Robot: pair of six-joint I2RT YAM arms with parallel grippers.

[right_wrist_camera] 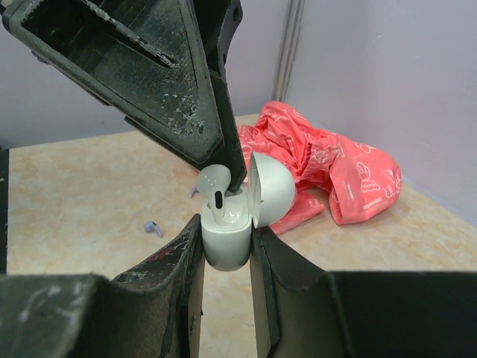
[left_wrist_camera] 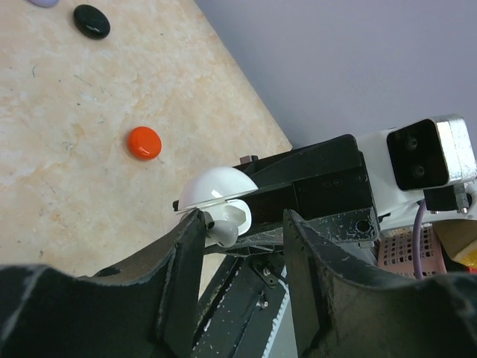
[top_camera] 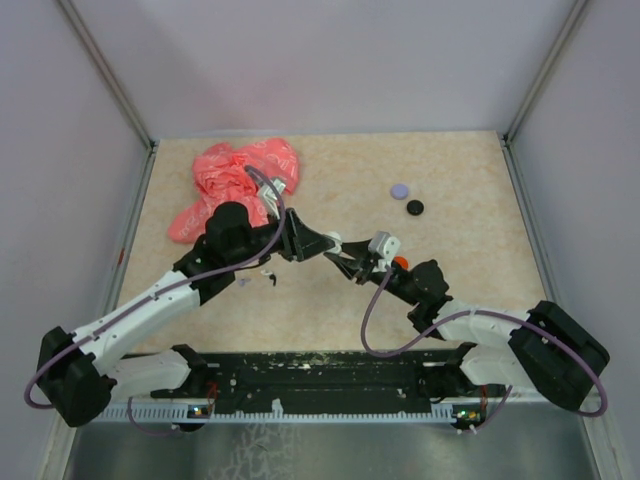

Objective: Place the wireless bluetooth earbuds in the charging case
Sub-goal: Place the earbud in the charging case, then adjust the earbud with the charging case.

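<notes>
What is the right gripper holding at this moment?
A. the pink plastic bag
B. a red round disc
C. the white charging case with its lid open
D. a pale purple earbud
C: the right wrist view shows the right gripper clamped on the white charging case, with its lid swung open.

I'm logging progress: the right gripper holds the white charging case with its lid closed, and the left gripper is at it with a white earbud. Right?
No: the lid is open, tipped back, as the right wrist view shows. Otherwise yes: the right gripper holds the white charging case, and the left gripper is at it with a white earbud.
</notes>
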